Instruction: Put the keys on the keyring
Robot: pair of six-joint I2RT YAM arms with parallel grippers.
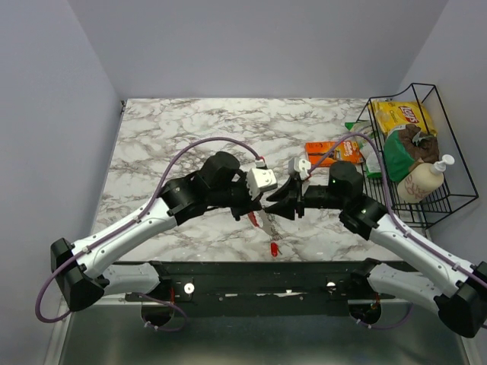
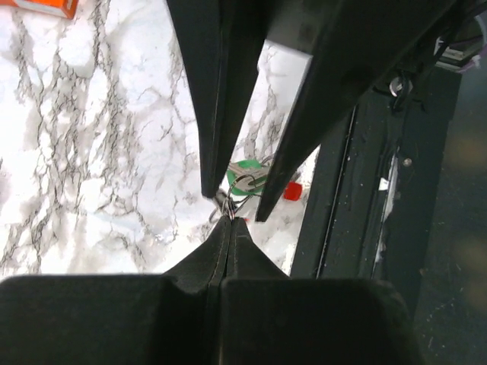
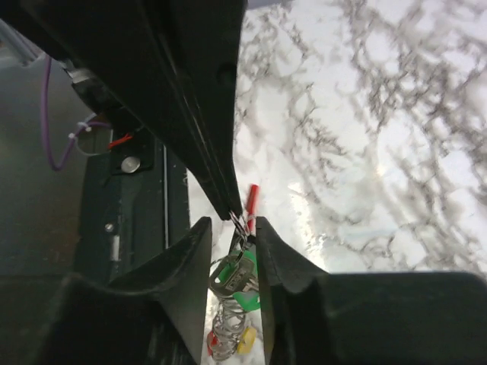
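Note:
My left gripper is shut, its tips pinching the thin metal keyring above the marble table near its front edge. A green-headed key with a silver key over it hangs from the ring. A red key stands just behind it. Below hang a wire coil and small yellow and red heads. My right gripper is part open, one finger on each side of the ring and green key. A second red key hangs with the bunch.
An orange flat packet lies at the back right. A black wire basket at the right edge holds a chip bag, a green bag and a lotion bottle. The black mounting rail runs along the table's front edge.

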